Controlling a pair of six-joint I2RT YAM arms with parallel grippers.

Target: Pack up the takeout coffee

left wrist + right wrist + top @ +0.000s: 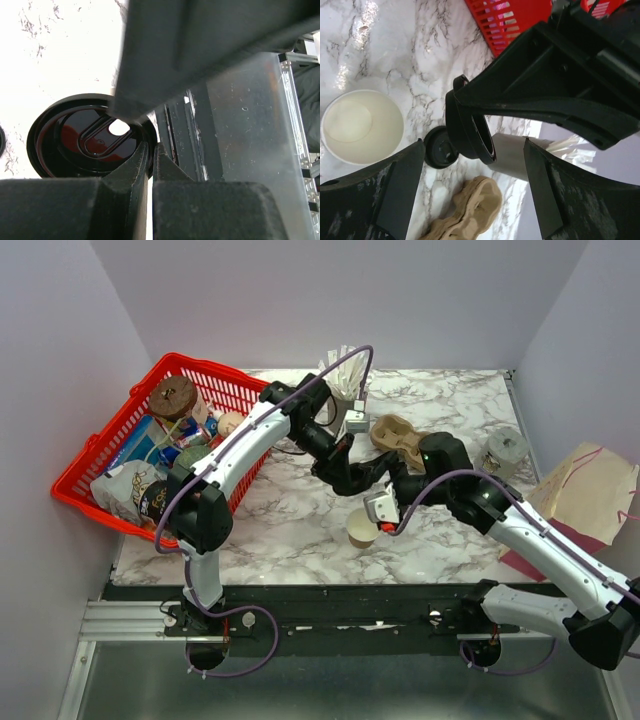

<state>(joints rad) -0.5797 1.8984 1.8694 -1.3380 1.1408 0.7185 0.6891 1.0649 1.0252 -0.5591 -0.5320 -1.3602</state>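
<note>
Left claw [150, 155]: the fingers are nearly shut and are clamped on the rim of the black lid [65, 145]. The lid is held off the table [300, 530], and the pinch is at one edge only. The rest of the lid projects beyond the fingertips. Its grooved face and small drinking hole are seen from the left wrist.

Right claw [472, 147]: the fingers are spread wide and nothing is gripped. The lid [475, 140] is seen edge-on and tilted in the gap between these fingers. No contact with either finger is seen.

Paper cup [362, 125]: it stands upright on the table, mouth up, with a pale, empty inside. It lies just outside the right claw, past one finger, and is apart from the lid. From above, the cup [361, 527] sits just on the base side of the right claw [385, 502].

A second, smaller black disc [439, 152] lies flat on the table under the right claw, near that same finger.

Beyond the right claw a grey cup [512, 157] and a moulded brown carrier [470, 210] are seen. From above, white sticks are noted in the grey cup [345, 380].

A red basket [110, 445] filled with goods stands well apart from both claws, on the left arm's side.
</note>
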